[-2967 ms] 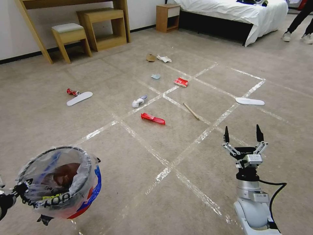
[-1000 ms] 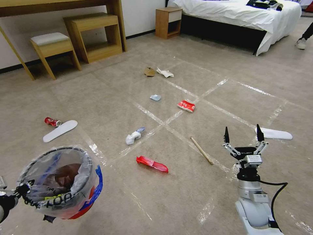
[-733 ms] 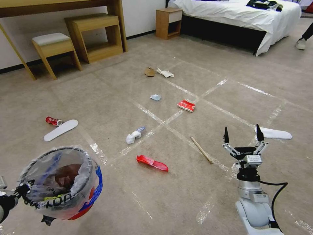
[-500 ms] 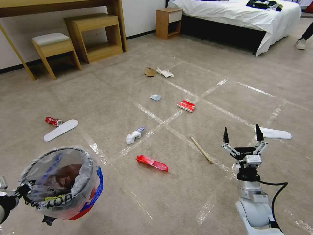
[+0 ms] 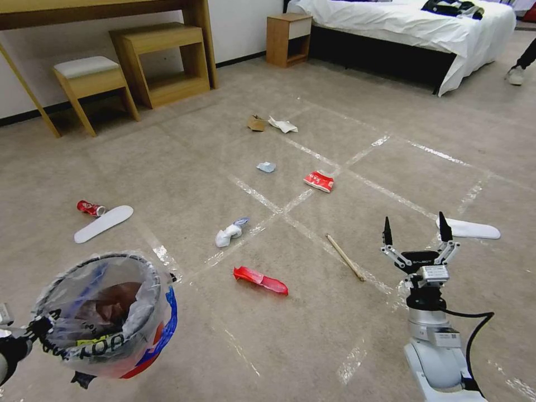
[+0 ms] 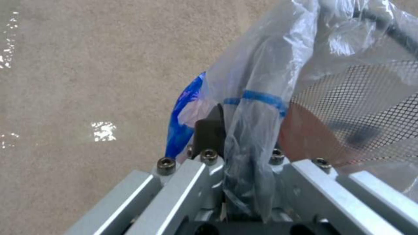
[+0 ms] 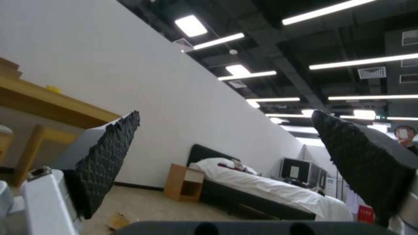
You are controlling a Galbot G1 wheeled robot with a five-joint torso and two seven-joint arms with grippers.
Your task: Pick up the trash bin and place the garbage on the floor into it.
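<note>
Head view: the small round red trash bin with black wire rim and clear printed plastic liner hangs off the floor at lower left, held by the left gripper at its rim. Pick-up step looks done; the garbage is all on the beige-grey carpet floor with its shiny tape grid. Right gripper is raised at lower right, jaws wide apart, empty, pointing up. Nearest pieces: flat red wrapper, thin wooden stick, crumpled white paper. Farther out: red-and-white packet, pale-blue scrap, brown cardboard bit just beside white paper. Judged next: right arm tips down onto the red wrapper or stick; both lie flat, so a low pinch is needed.

Room: wooden stool and shelf unit along the wall, nightstand, white-sheeted bed.

Left wrist view: jaws closed on the bin's liner and rim, mesh wall beside them.

Right wrist view: black ribbed fingers spread wide, nothing between.
</note>
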